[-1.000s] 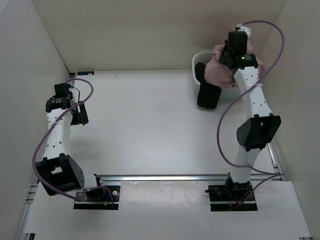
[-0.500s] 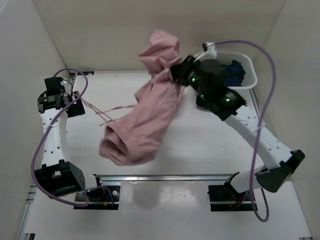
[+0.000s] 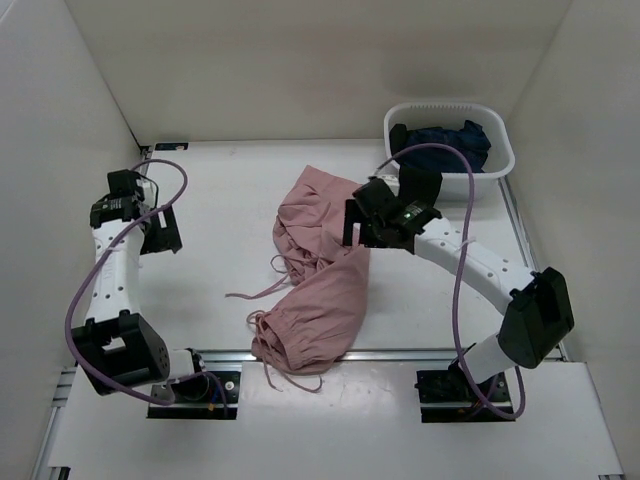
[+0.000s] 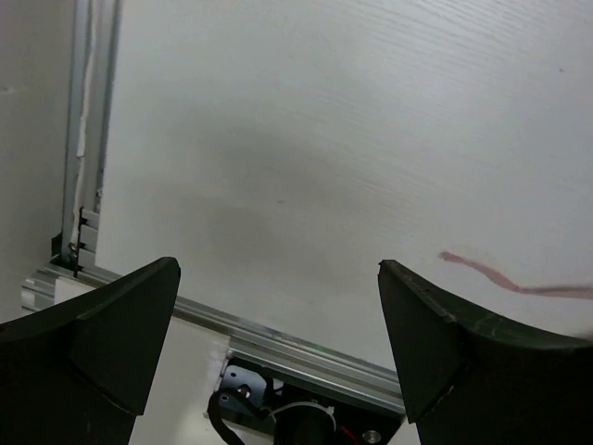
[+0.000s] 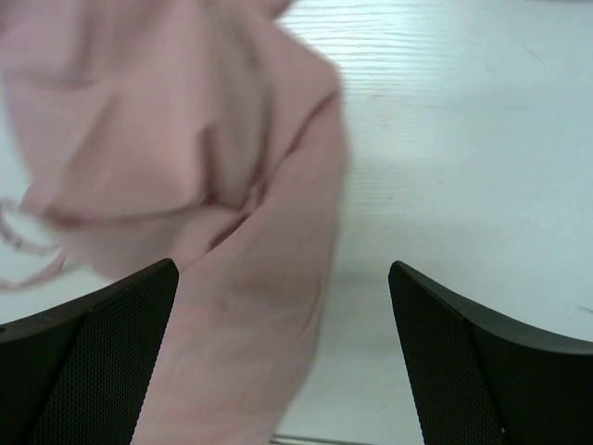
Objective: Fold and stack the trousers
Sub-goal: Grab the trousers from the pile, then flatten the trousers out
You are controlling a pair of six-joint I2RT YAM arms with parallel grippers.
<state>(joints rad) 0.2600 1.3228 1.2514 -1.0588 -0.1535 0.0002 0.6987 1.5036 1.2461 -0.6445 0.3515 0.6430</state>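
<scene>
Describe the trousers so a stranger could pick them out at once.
On the white table, a crumpled heap runs from the middle to the near edge: the trousers. They are dusty pink with thin trailing drawstrings, unlike the navy garment in the far-right white basket.

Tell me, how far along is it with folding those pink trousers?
Early days. Done: the trousers lie out on the table, not in the basket, but in a crumpled heap. In hand: nothing; the right fingers stand open by the heap, and the left fingers stand open over bare table. Left: spreading flat, folding, stacking.
</scene>
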